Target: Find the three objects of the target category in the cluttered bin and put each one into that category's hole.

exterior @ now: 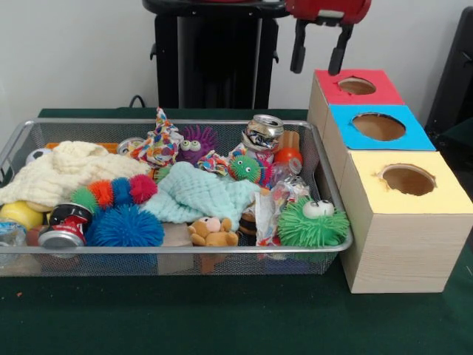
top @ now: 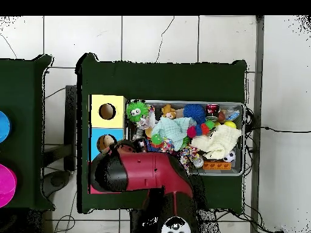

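My gripper (exterior: 319,50) hangs at the top of the front view with its two black fingers (exterior: 298,46) apart and nothing between them. It is high above the bin's right edge, to the left of the red-faced hole (exterior: 357,86) on the far wooden box. The silver wire mesh bin (exterior: 177,251) lies to the left of the boxes, full of clutter. One see-through bluish bottle (exterior: 10,234) shows at the bin's front left corner. Another clear crinkled piece (exterior: 294,186), perhaps a bottle, lies near the right end. Any others are hidden. In the overhead view the arm (top: 149,170) covers the gripper and the red box.
The blue-faced hole (exterior: 378,126) and yellow-faced hole (exterior: 408,179) sit in front of the red one. The bin holds crushed cans (exterior: 262,133), a cream cloth (exterior: 63,171), a mint cloth (exterior: 196,196), spiky balls (exterior: 310,225), a teddy (exterior: 211,231) and a printed wrapper (exterior: 267,217).
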